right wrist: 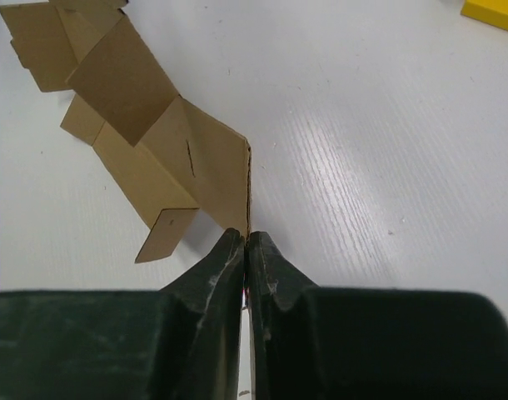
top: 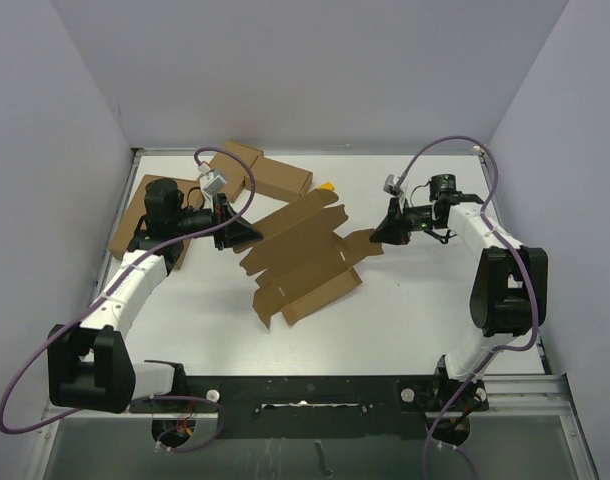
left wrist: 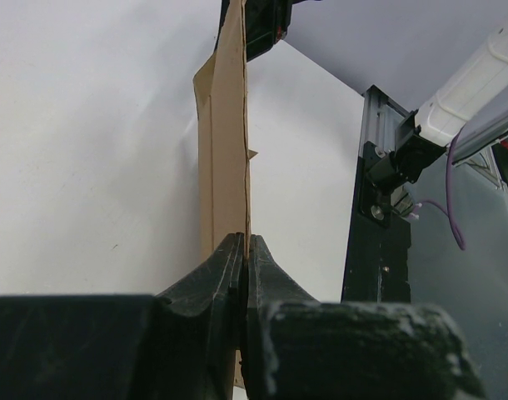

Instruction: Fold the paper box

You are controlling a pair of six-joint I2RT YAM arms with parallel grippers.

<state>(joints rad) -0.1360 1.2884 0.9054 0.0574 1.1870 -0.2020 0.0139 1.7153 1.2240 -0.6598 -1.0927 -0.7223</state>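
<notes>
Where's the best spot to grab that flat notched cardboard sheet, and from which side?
Probably its end flaps, edge-on from the outer sides: the paper box is spread open and thin, with flaps sticking out left and right. The left claw and right claw each pinch one.

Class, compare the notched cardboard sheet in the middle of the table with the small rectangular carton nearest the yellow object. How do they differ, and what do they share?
The paper box is an unfolded, notched sheet with flaps; the small carton is a compact plain rectangle. The paper box is pinched at opposite ends by the left gripper and right gripper, jaws shut; nothing holds the small carton. Both are plain brown cardboard.
</notes>
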